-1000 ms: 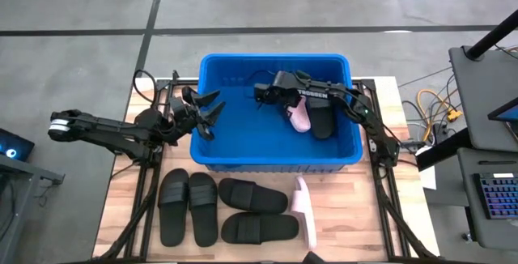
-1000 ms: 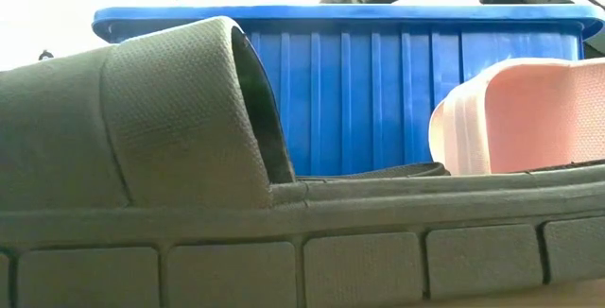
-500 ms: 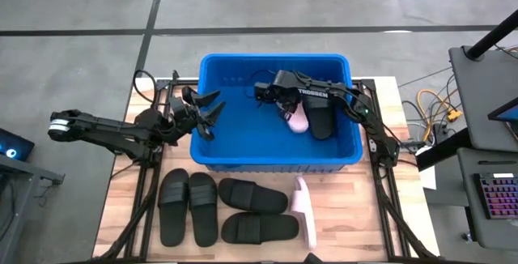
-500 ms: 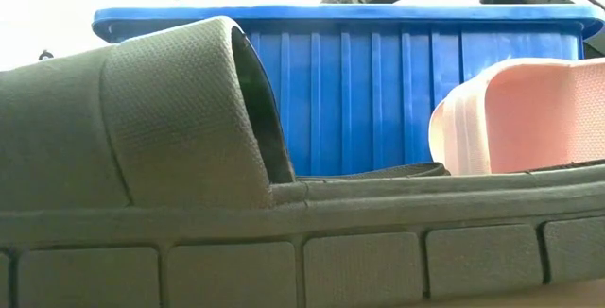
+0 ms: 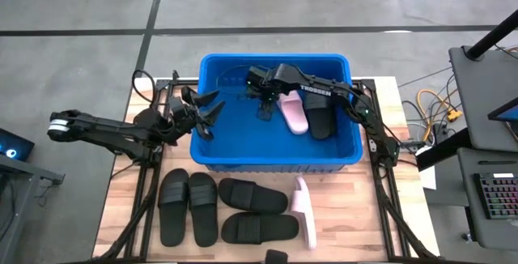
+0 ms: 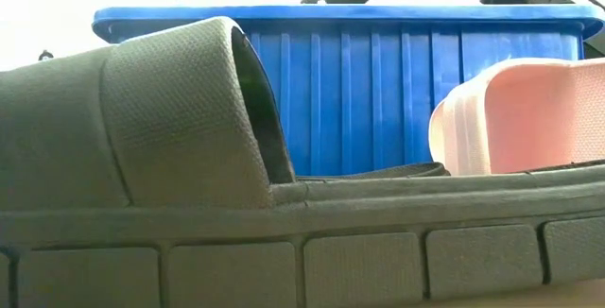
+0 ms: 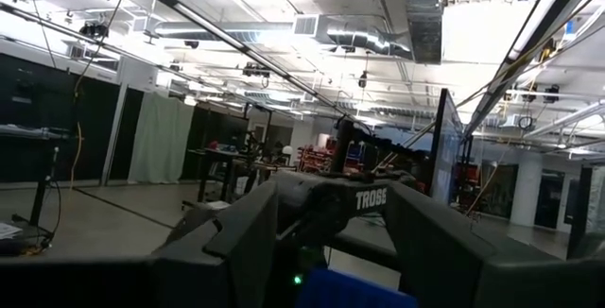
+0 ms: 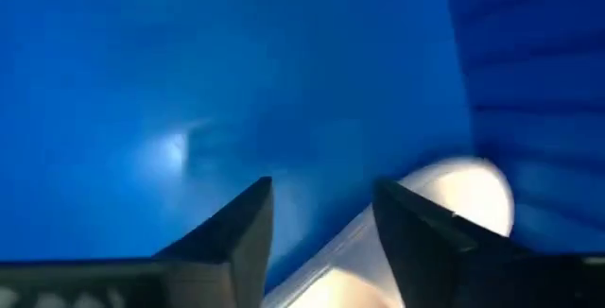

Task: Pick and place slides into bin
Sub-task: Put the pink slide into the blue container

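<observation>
Seven slides show in the high view: two lie inside the bin [image 5: 212,157] and five sit on the wooden table [image 5: 348,223] in front of it. Inside the blue tub, one pale pink slide [image 5: 293,113] lies beside one black slide [image 5: 320,119], the two touching along their sides toward the tub's right half. On the table, two black slides [image 5: 188,207] stand side by side at the left; two more black slides [image 5: 252,212] lie crosswise next to them, one behind the other; and one pink slide [image 5: 305,210] rests on its edge at the right end of that row.

Both arms are in view. The right gripper [image 5: 263,94] hangs over the tub's floor just beside the pink slide in it, its two fingers [image 8: 241,228] spread apart with only blue plastic and the pale slide's tip between them, pinching nothing. The left gripper [image 5: 208,110] waits at the tub's left rim, fingers parted and empty.

In the low view, one black slide fills the foreground, with the tub's ribbed wall and a pink strap behind it.
</observation>
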{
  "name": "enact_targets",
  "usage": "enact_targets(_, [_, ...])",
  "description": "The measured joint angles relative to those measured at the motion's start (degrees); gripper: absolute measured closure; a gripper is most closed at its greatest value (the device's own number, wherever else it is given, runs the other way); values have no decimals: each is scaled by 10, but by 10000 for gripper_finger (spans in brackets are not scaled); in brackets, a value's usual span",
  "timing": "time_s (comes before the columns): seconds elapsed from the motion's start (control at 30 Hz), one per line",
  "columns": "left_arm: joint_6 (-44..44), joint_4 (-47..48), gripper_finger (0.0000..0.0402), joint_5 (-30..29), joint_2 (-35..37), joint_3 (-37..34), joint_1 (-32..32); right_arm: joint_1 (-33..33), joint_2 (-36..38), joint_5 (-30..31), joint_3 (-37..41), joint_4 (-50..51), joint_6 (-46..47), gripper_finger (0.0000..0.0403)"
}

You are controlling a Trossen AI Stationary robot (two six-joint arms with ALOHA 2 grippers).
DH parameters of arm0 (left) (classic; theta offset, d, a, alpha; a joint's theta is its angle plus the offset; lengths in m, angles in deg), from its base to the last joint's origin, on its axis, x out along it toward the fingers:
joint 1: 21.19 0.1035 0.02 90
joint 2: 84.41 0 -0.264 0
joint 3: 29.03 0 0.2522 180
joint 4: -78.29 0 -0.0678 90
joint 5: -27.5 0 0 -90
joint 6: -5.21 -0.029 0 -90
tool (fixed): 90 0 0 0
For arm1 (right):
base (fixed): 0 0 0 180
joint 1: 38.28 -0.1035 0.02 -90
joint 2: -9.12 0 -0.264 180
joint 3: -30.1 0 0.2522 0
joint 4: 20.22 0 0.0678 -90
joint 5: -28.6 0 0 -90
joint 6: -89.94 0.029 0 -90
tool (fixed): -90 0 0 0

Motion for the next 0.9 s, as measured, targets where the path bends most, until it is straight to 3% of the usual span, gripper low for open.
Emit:
enact_targets(0.33, [0, 0, 217, -2, 18, 0, 0, 21, 0, 2, 54, -10, -214, 386])
enact_targets(0.9, [-3, 0, 217, -1, 9, 0, 0, 56, -1, -25, 100, -21, -279, 390])
